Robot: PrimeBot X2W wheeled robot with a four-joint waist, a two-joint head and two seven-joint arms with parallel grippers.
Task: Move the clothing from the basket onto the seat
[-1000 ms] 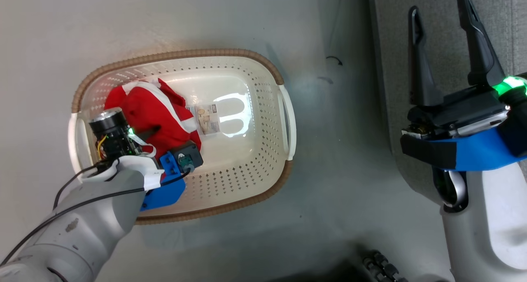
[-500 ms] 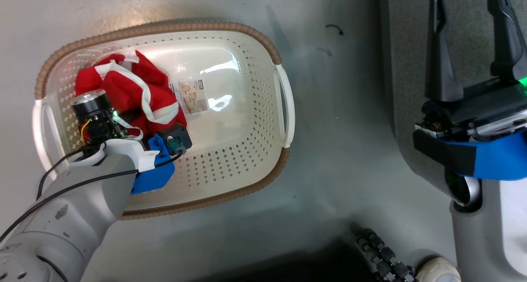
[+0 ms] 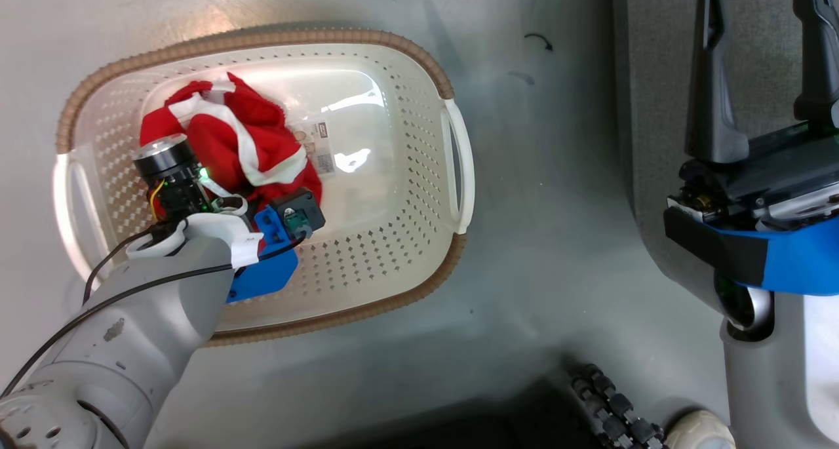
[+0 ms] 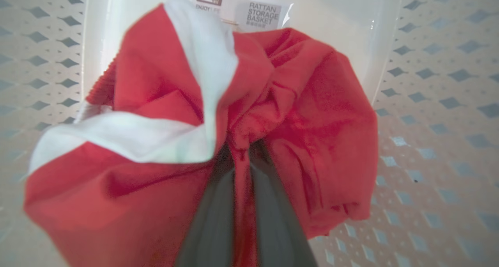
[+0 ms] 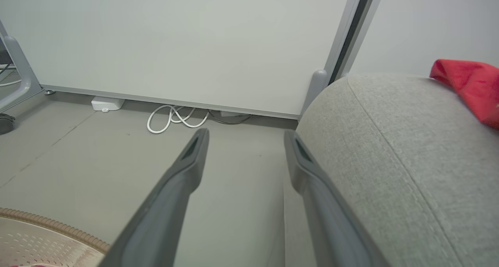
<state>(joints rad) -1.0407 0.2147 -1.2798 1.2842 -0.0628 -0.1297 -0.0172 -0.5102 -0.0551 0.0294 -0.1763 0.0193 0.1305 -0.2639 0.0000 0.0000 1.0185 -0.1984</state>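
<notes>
The cream perforated basket (image 3: 406, 46) stands on the floor at the left of the head view. Inside it lies bunched red clothing with white trim (image 3: 242, 141). My left arm reaches down into the basket, and in the left wrist view my left gripper (image 4: 239, 154) is shut on a fold of the red clothing (image 4: 304, 103). My right gripper (image 3: 760, 3) is open and holds nothing, beside the edge of the grey seat (image 3: 655, 108). In the right wrist view it (image 5: 245, 133) points over the floor next to the seat (image 5: 390, 150), on which another red garment (image 5: 468, 83) lies.
A paper label (image 3: 324, 157) is stuck to the basket's floor, partly under the cloth. A white cable (image 5: 175, 119) and a small white box (image 5: 107, 102) lie along the wall panel. A dark ribbed part (image 3: 609, 409) sits at the bottom of the head view.
My left gripper has closed on the red clothing, which is now gathered between its fingers. The head camera shifted, so the basket sits higher. The right gripper stays open.
</notes>
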